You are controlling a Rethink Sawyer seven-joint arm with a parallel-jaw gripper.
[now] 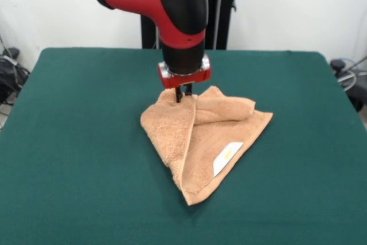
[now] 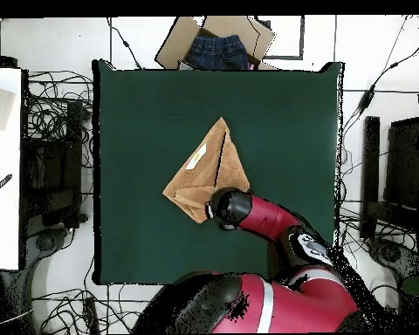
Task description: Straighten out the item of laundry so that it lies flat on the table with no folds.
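I see towel (image 1: 200, 142) folded on worktop (image 1: 86, 142) | my gripper (image 1: 183, 93) at its far edge, can't tell if pinched | box (image 2: 215, 44) holds blue cloth (image 2: 218, 51)

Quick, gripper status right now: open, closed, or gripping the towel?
Gripper: down at the far folded edge of the towel; whether its jaws are open, closed or pinching the cloth cannot be told from either view.

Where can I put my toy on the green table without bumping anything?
Bare table lies wide on both sides of the towel, and along the front edge below its pointed corner. It is crowded only in the middle, where the gripper comes down onto the towel's far edge.
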